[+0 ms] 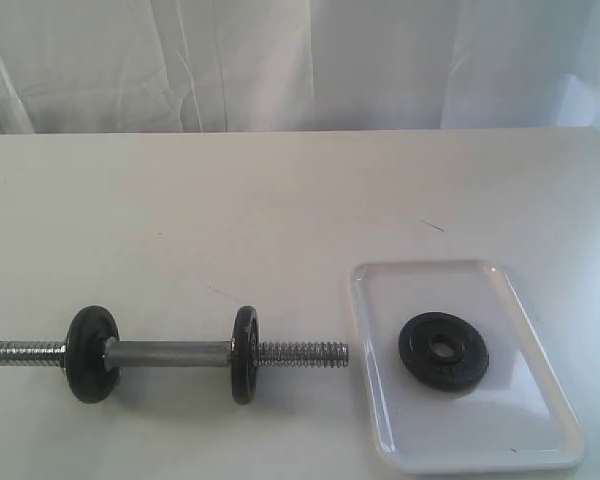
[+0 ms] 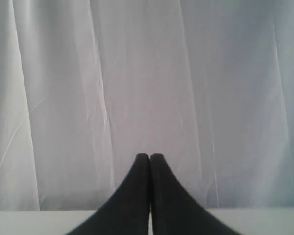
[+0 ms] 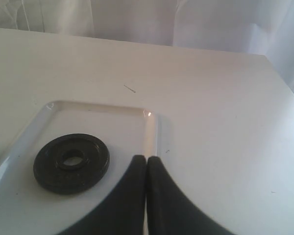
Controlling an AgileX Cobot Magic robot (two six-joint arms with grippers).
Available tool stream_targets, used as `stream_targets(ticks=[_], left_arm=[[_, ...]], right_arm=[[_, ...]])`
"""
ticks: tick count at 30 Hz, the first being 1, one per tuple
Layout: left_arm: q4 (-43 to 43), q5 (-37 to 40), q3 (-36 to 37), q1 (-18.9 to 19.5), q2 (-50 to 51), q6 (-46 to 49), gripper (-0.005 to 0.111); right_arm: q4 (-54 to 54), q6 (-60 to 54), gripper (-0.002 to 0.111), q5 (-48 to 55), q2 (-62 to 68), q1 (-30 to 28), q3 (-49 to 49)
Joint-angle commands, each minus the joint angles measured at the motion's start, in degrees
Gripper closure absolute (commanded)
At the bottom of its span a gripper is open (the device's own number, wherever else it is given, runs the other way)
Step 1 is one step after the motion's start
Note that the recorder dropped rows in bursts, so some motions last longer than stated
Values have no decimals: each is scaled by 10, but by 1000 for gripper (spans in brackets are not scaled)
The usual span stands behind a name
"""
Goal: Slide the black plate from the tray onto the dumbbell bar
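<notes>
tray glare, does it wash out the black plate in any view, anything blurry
Exterior view: the tray has only a soft sheen, and the black plate stands out clearly. Right wrist view: small glints at the tray's corners, plate clear, right gripper a blurred dark shape. Left wrist view: only curtain, a strip of table top and left gripper, all soft.

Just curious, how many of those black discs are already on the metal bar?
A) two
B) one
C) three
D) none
A: the dumbbell bar carries a left disc and a right disc, while the black plate lies flat in the tray.
</notes>
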Motion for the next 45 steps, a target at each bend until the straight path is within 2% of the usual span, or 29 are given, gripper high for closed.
stream_targets(ticks=[1, 3, 4, 7, 11, 12, 15, 17, 25, 27, 31, 35, 37, 41, 45], left_arm=[[0, -49, 1, 1, -2, -94, 107], [-23, -48, 1, 1, -2, -91, 107], [-96, -48, 1, 1, 2, -86, 107], [-180, -51, -26, 1, 43, -85, 107], [-144, -32, -107, 1, 120, -58, 107], [-133, -5, -135, 1, 146, -32, 107], [-130, 157, -228, 1, 230, 119, 107], [-138, 253, -288, 1, 300, 185, 107], [-121, 606, -485, -8, 566, 220, 107], [-140, 669, -529, -32, 623, 260, 107], [-216, 749, -583, -125, 701, 407, 107], [-196, 748, -601, -209, 749, 427, 107], [-189, 748, -603, -253, 772, 466, 107], [-188, 740, -603, -303, 810, 563, 107], [-181, 738, -603, -312, 841, 671, 107]], right_arm=[[1, 1, 108, -3, -3, 2, 4], [1, 1, 108, -3, -3, 2, 4], [1, 1, 108, -3, -3, 2, 4], [1, 1, 108, -3, -3, 2, 4], [1, 1, 108, -3, -3, 2, 4], [1, 1, 108, -3, -3, 2, 4], [1, 1, 108, -3, -3, 2, 4], [1, 1, 108, -3, -3, 2, 4], [1, 1, 108, -3, -3, 2, 4], [3, 1, 108, -3, -3, 2, 4], [3, 1, 108, -3, -3, 2, 4], [3, 1, 108, -3, -3, 2, 4], [3, 1, 108, -3, -3, 2, 4], [3, 1, 108, -3, -3, 2, 4], [3, 1, 108, -3, -3, 2, 4]])
